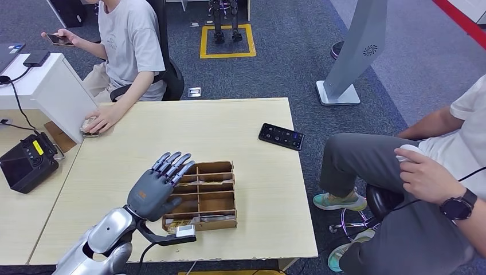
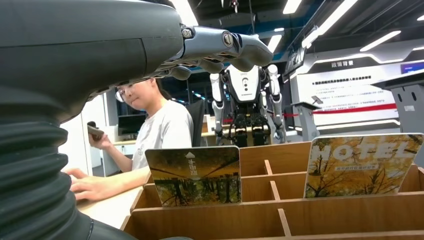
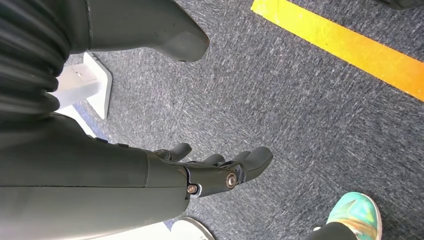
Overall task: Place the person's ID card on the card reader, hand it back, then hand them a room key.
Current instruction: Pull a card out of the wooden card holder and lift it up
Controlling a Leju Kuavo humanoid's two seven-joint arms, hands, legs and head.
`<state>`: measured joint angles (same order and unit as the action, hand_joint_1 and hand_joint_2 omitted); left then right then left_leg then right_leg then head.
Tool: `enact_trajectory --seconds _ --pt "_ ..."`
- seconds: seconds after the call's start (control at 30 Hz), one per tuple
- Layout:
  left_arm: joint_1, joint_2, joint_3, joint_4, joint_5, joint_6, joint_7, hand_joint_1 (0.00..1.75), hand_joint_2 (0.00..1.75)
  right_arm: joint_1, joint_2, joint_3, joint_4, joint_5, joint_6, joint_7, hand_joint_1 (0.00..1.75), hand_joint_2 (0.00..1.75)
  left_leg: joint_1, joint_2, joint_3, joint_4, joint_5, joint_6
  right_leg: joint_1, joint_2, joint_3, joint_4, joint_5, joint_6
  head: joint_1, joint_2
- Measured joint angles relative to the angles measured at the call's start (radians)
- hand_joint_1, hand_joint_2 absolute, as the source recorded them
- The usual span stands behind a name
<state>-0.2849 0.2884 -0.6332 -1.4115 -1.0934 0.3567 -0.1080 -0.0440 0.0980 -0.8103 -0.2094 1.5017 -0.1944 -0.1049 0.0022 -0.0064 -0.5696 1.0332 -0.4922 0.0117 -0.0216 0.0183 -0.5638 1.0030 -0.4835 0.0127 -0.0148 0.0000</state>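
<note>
My left hand (image 1: pixel 156 189) hovers over the left side of a wooden divided card box (image 1: pixel 215 196) near the table's front edge, fingers stretched out and apart, holding nothing. In the left wrist view the fingers (image 2: pixel 220 47) reach above the box, where two room key cards stand upright: one with an autumn picture (image 2: pixel 196 175) and one marked HOTEL (image 2: pixel 361 165). A black card reader (image 1: pixel 281 136) lies flat near the table's right edge. My right hand (image 3: pixel 200 172) hangs beside the table over the carpet, fingers loosely extended and empty.
A seated person (image 1: pixel 129 46) at the far left rests a hand on the table (image 1: pixel 240 114) and holds a phone. Another person (image 1: pixel 424 172) sits at the right. A black device (image 1: pixel 26 163) and white stand (image 1: pixel 54 91) occupy the left desk.
</note>
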Motion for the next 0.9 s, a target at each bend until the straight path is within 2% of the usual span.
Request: enact_trajectory --seconds 0.23,0.43,0.9 --pt "0.004 -0.023 0.000 -0.002 0.104 -0.050 -0.031 0.00 1.75 0.000 0.001 -0.001 0.000 0.002 0.000 0.000 0.00 1.75 0.000 0.000 0.000 0.000 0.000 0.000 0.000 0.000 0.000 0.000 0.000 0.000 0.000 0.000" --pt "0.002 -0.040 0.000 -0.002 0.096 -0.062 -0.023 0.00 1.75 0.000 0.002 -0.002 0.000 0.005 0.000 -0.002 0.00 1.75 0.000 0.000 0.000 0.000 0.000 0.000 0.000 0.000 0.000 0.000 0.000 0.000 0.000 0.000" --pt "0.003 -0.045 0.008 0.000 0.104 -0.063 -0.018 0.00 1.75 0.000 0.003 -0.002 0.000 0.008 0.001 0.004 0.00 1.75 0.000 0.000 0.000 0.000 0.000 0.000 0.000 0.000 0.000 0.000 0.000 0.000 0.000 0.000"
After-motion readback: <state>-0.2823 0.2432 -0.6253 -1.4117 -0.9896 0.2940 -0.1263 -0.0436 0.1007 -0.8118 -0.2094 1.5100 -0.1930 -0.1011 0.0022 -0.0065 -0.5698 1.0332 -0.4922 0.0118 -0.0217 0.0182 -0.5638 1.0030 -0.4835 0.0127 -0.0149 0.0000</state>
